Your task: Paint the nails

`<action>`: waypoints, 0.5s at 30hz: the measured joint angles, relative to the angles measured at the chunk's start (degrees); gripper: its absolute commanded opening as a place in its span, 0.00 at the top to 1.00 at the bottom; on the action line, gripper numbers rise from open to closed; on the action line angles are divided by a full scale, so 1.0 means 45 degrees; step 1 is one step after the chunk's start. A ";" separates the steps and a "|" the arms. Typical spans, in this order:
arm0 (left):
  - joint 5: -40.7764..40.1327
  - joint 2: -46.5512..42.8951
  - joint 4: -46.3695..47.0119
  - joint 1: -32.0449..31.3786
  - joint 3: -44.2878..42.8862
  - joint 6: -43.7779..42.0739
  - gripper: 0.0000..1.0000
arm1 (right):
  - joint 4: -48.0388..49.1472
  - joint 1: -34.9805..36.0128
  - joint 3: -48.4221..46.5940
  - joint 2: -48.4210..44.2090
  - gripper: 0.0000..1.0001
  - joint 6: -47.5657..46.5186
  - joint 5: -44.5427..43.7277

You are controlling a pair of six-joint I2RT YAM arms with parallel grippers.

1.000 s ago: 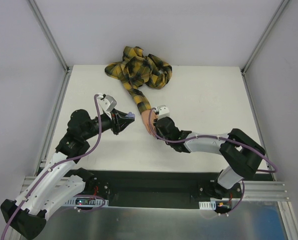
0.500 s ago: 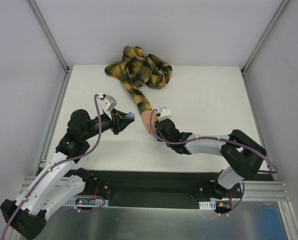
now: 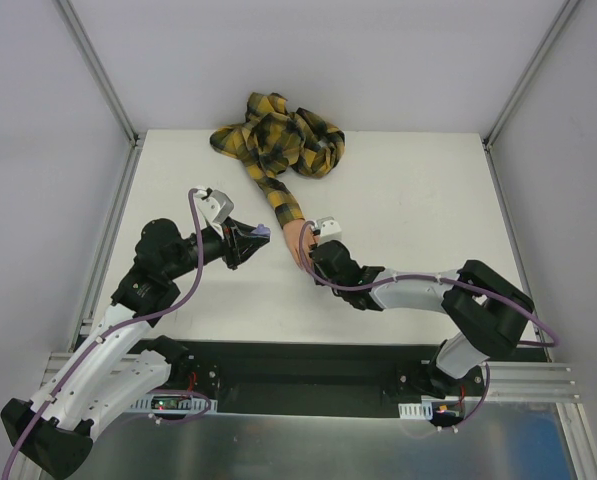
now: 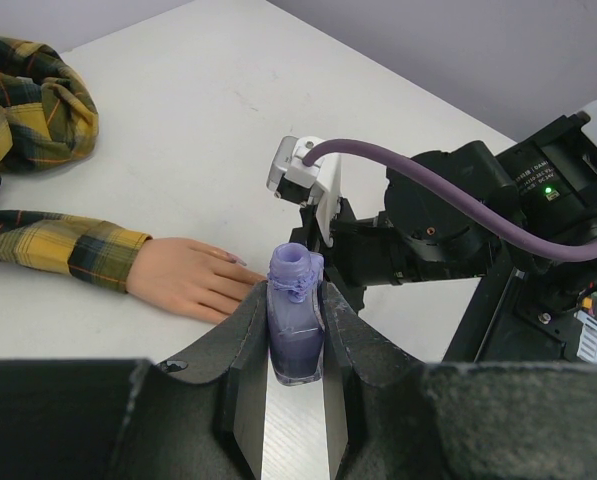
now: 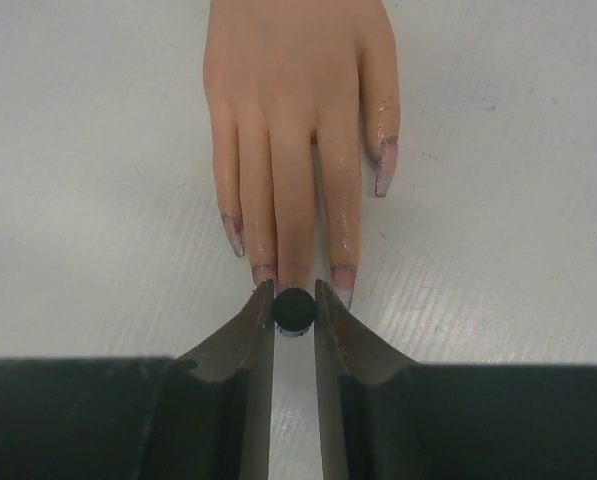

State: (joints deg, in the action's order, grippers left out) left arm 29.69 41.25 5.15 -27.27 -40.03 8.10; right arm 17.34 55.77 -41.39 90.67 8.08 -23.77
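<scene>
Worked over a white table walled in by pale grey panels and aluminium rails. Found the mannequin hand lying flat near the table's middle, fingers pointing back toward the arm bases, with its yellow-black plaid sleeve heaped at the far edge. Saw the nails pinkish at the fingertips, with faint darker marks along some edges.

Had the right end effector pressed onto a small round black brush handle, seen end-on, sitting right at the tip of the middle finger and hiding that nail. Could not see the bristles. Judged this as work on the middle nail. Called for a light, low touch and a straight draw along the finger toward its tip, with no sideways drift onto the nails just beside. Called too for small pressure, for fear of nudging the hand across the table.

Had the left end effector clamped on the uncapped purple bottle, upright, polish smeared round its neck, to the left of the hand and apart from it. Risked a spill with any tilt. Noted the right arm's purple cable looping close above the fingers. Saw nothing else between brush and nails.
</scene>
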 measured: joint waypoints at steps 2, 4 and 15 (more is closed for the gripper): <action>0.0005 0.0000 0.0005 0.0000 0.0000 0.0000 1.00 | 0.0000 0.0000 0.0000 0.0000 1.00 -0.0034 0.0000; 0.0029 0.0000 0.0000 0.0000 0.0000 0.0000 1.00 | 0.0005 0.0000 -0.0005 0.0000 1.00 -0.0112 0.0000; 0.0058 0.0000 0.0000 0.0000 0.0000 0.0000 1.00 | 0.0223 -0.0083 -0.0520 0.0024 1.00 -0.0894 0.0112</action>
State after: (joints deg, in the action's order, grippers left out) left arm 29.95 41.25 5.15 -27.27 -40.03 8.10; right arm 18.35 55.40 -43.72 90.78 4.05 -23.27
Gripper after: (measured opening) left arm 0.207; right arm 0.205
